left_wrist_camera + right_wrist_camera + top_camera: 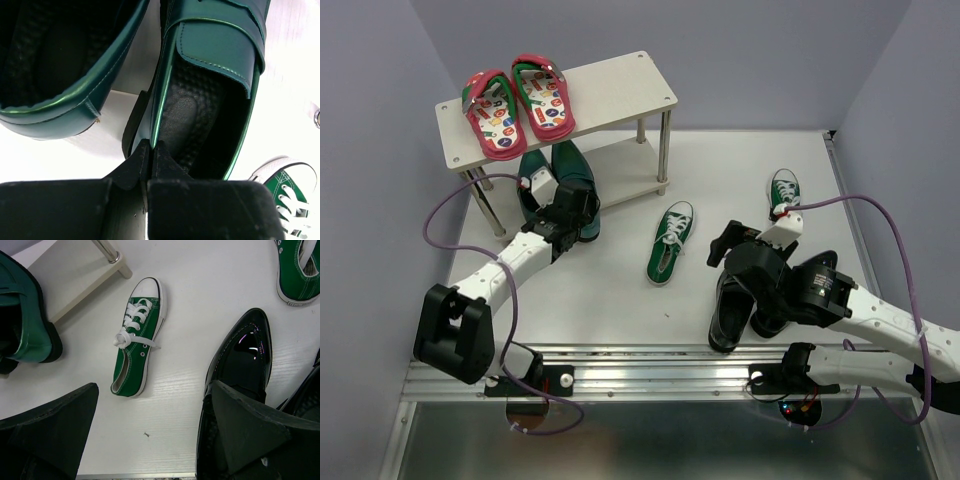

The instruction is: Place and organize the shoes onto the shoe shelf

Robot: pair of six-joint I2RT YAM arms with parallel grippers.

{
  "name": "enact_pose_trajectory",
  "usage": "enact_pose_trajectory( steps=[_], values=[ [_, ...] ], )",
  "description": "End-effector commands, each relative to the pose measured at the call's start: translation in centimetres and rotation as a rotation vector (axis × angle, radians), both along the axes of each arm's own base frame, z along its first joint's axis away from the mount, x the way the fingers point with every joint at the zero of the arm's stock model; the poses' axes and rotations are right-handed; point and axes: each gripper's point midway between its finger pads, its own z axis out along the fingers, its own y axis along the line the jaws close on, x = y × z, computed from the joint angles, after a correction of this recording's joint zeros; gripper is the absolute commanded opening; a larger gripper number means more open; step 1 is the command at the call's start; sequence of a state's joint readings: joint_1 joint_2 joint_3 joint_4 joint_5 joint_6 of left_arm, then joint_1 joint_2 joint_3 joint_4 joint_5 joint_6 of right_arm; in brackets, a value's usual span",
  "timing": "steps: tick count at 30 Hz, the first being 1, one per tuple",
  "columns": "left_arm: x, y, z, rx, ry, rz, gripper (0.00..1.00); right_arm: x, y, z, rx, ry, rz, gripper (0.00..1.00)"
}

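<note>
The shoe shelf (620,85) stands at the back left. Two glossy teal dress shoes (576,180) lie side by side at its lower tier, heels toward me. My left gripper (563,214) is shut on the left side wall of the right teal shoe (210,80), as the left wrist view (150,146) shows; the other teal shoe (60,75) lies beside it. One green sneaker (670,241) lies mid-table, another (783,189) farther right. Two black dress shoes (730,310) lie near the front. My right gripper (150,420) is open, its right finger (250,430) over a black shoe (245,352).
Red flip-flops (517,103) with patterned insoles lie on the shelf's top board, left half. The lower board (75,280) and a silver leg (107,250) show in the right wrist view. Grey walls close in the table on three sides. A metal rail (650,365) runs along the front edge.
</note>
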State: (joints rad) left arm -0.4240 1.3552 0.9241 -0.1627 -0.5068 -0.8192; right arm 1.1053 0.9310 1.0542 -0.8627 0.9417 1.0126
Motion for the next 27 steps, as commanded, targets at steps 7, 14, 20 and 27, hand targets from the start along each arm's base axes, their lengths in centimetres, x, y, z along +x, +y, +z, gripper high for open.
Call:
enact_pose_trajectory(
  steps=[7,14,20,27],
  values=[
    [3.3,0.2,4.6,-0.060,-0.162,0.070,0.12,0.1,0.1,1.6,0.058,-0.030,-0.009,1.00],
    [2.6,0.3,5.3,-0.054,-0.167,0.051,0.60,0.1,0.3,1.3,0.058,-0.022,-0.003,1.00],
    [1.1,-0.1,6.3,-0.056,-0.160,-0.007,0.61,0.1,1.0,0.9,0.065,-0.012,0.011,1.00],
    [-1.4,-0.6,7.4,-0.001,-0.142,-0.070,0.61,0.3,2.1,0.2,0.065,0.003,0.036,1.00]
  ],
)
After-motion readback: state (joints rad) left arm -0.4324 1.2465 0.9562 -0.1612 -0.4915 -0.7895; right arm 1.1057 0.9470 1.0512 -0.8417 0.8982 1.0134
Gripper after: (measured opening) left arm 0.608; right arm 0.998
